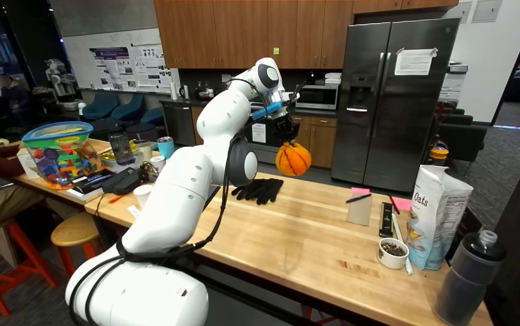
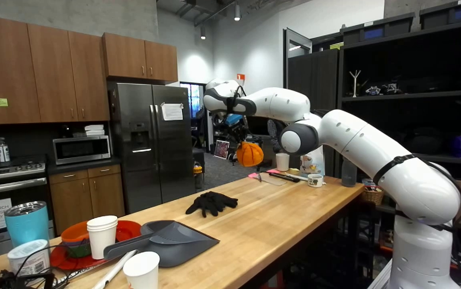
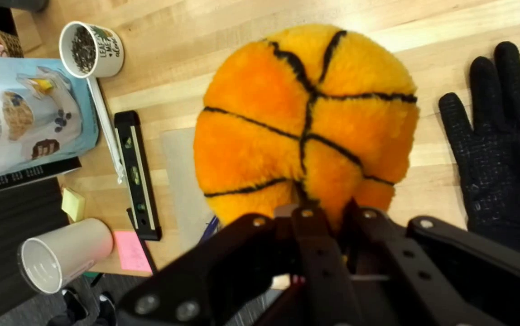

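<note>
The fuzzy orange ball (image 3: pixel 305 122) hangs in the air, well above the wooden surface (image 1: pixel 260 226), in both exterior views. It hangs by its top because the hand (image 3: pixel 330 208) has pinched a bit of its soft skin there. The ball looks too fat for the hand to reach all the way around, so a small pinch is likely the easy way to hold it. The fingers (image 3: pixel 307 222) are almost together, with just a little fuzz squeezed in the small gap. The ball seems to touch nothing but the hand.

On the surface lies a black glove (image 2: pixel 212 203), flat and floppy. The oats bag (image 1: pixel 432 222) stands up near the end, probably so nothing spills out. A little white cup (image 1: pixel 391 261) stands just beside it, upright, which would keep its dark bits (image 1: pixel 392 248) inside. A blue pen (image 1: pixel 358 198) rests across a grey card (image 1: pixel 359 215), maybe put there for writing. A black level (image 1: pixel 386 220) lies flat near them. In an exterior view, paper cups (image 2: pixel 103 241) sit one inside another, perhaps to save room.
</note>
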Action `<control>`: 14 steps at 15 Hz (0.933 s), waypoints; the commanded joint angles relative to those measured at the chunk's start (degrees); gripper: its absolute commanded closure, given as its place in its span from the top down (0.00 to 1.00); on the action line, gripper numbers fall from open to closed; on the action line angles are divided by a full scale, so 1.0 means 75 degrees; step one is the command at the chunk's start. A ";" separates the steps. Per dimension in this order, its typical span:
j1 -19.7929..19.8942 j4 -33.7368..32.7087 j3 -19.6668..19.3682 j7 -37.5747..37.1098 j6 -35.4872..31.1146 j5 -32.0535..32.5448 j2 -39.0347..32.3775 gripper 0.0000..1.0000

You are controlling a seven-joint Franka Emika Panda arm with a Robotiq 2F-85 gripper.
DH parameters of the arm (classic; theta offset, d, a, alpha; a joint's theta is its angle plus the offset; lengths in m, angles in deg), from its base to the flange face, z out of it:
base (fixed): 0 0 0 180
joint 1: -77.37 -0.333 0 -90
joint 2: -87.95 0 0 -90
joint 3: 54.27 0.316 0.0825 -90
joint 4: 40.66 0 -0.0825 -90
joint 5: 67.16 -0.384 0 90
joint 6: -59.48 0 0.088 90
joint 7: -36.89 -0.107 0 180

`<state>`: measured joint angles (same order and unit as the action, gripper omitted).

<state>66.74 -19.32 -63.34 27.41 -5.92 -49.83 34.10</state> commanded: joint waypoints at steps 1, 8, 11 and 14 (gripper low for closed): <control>-0.0157 -0.0101 0.0041 0.0631 -0.0079 -0.0013 0.0063 0.03; -0.0513 0.0103 0.0073 0.1689 -0.0007 0.0054 0.0354 0.03; -0.0572 0.0100 0.0094 0.1960 -0.0001 0.0038 0.0455 0.03; -0.0600 0.0093 0.0095 0.1890 0.0064 0.0024 0.0559 0.03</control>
<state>62.43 -19.64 -62.91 40.81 -6.40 -49.76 36.12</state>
